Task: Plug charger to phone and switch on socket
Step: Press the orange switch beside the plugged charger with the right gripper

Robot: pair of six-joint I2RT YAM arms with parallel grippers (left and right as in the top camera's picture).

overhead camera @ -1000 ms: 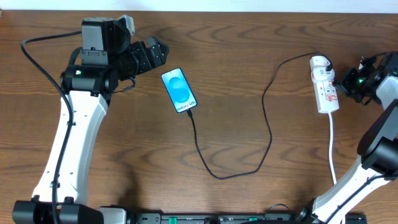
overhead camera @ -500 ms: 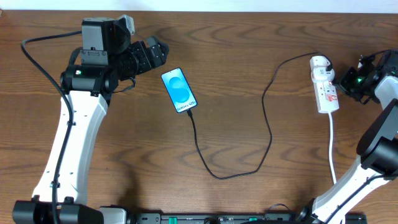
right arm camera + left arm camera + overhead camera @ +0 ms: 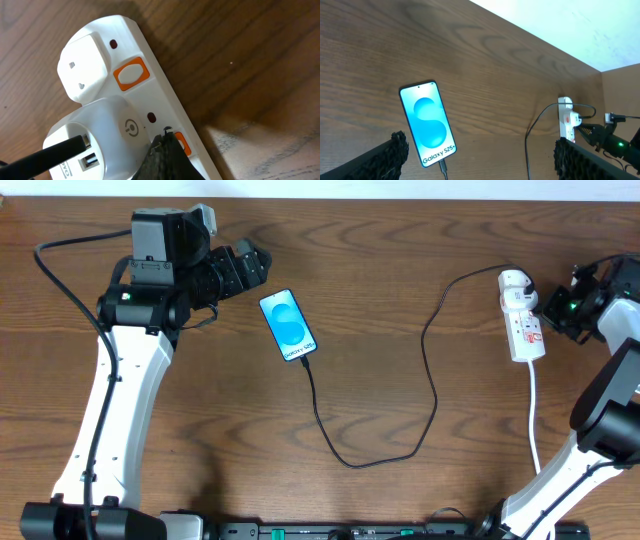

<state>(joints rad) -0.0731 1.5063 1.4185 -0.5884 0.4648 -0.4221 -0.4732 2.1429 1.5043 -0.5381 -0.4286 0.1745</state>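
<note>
The phone (image 3: 288,325) lies face up left of centre, its blue screen lit, also seen in the left wrist view (image 3: 427,123). The black charger cable (image 3: 430,380) sits with its tip in the phone's bottom edge (image 3: 443,167) and loops right to a white adapter (image 3: 100,130) in the socket (image 3: 522,317). My left gripper (image 3: 250,265) hovers up-left of the phone, open and empty (image 3: 480,152). My right gripper (image 3: 548,313) is shut, its tip (image 3: 167,137) resting against an orange switch on the socket (image 3: 150,65).
The socket's white cord (image 3: 533,410) runs toward the table's front edge. A second orange switch (image 3: 131,73) sits further along the strip, beside a white plug. The table's far edge meets a pale wall (image 3: 560,25).
The right wrist has shifted very slightly beside the socket. The left arm, phone and cable have not moved.
</note>
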